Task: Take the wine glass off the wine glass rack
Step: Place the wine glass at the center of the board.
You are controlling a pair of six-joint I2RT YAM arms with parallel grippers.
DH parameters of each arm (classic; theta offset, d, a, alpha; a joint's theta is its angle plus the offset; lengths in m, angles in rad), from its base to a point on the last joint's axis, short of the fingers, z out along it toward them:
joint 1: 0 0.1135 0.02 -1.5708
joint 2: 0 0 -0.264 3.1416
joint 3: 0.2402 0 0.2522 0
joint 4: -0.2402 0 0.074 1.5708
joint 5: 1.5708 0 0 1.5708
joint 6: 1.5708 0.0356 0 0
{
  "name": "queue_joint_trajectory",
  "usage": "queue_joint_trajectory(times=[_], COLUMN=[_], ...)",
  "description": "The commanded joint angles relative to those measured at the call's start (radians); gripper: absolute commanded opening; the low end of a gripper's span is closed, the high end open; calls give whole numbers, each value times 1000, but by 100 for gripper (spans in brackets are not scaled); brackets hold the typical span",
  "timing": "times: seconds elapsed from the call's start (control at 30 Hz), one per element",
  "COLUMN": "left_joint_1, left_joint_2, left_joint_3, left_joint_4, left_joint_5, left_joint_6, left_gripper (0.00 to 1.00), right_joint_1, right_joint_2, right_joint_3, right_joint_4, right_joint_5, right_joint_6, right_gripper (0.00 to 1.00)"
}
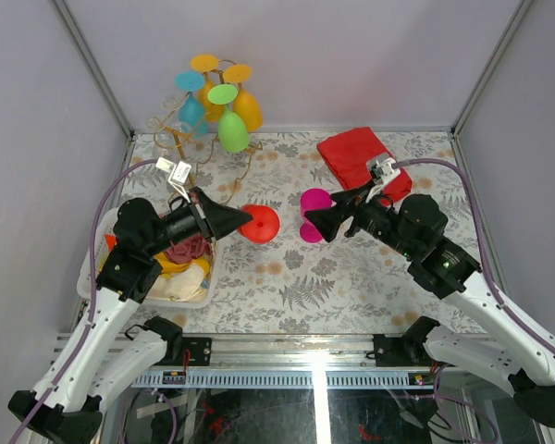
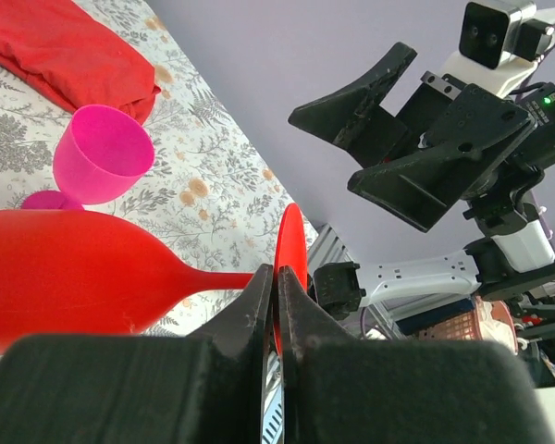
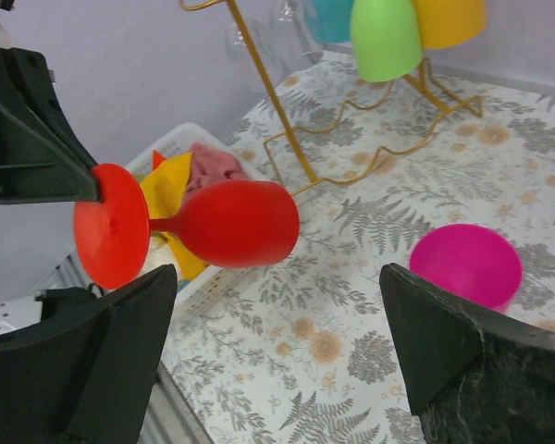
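The left claw (image 1: 243, 220) pinches the foot of the red wine glass (image 1: 262, 223), held upside down and well apart from the gold wine glass rack (image 1: 178, 129) at the desk's (image 1: 351, 277) 11 o'clock. The right claw (image 1: 313, 222) is spread, empty, beside the pink glass (image 3: 467, 264). Best to roll the wrist until the foot faces down, lower at the pink glass's 9 o'clock, then release.

red wine glass (image 3: 231, 222) upside down, gold rack (image 3: 269, 92) apart
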Motion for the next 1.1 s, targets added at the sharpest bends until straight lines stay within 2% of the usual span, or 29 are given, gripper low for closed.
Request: queue_joint_trajectory(times=[0.0,0.27,0.53,0.93,1.07], left_joint_1=[-8,-7,-8,-7,-7], left_joint_2=[-82,-120,-137,-122,-111], left_joint_3=[-41,-64,-68,-63,-73], left_joint_4=[88,69,67,61,78], left_joint_5=[-44,-1,9,44,40], left_joint_6=[4,4,8,23,11], left_gripper=[0,0,0,0,0], right_joint_1=[6,6,6,6,5], right_joint_2=[32,144,209,280,306], right_joint_3=[30,84,77,84,98], right_joint_4=[93,125,197,266,334], right_joint_5=[-124,-336,-417,-520,-612], right_joint_6=[69,216,352,454,493], right_gripper=[97,93,90,91,81])
